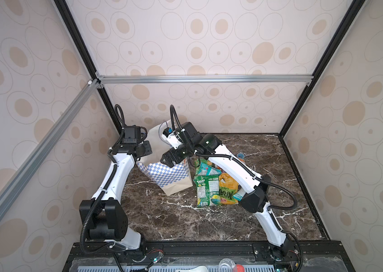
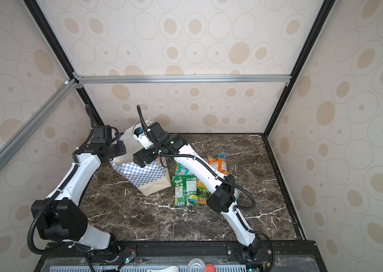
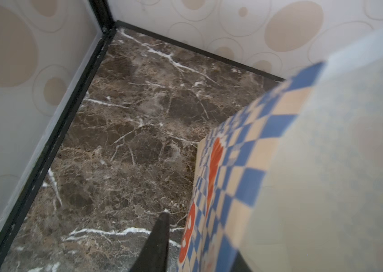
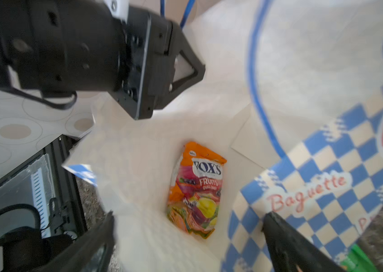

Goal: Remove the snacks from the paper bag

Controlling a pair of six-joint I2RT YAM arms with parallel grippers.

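Note:
The paper bag stands upright at the back left of the marble table, checkered front toward me. My left gripper is at its left rim, closing on the bag's wall, which runs between the two black fingers. My right gripper hangs open over the bag's mouth, one finger outside the checkered front. Inside, on the bag's floor, lies an orange Fox's snack packet. Several snacks lie right of the bag: a green one, a yellow-orange one, a teal one.
A small blue tape roll sits behind the snack pile, partly under my right arm. Patterned walls with black rails close the table on three sides. A clear glass stands on the front ledge.

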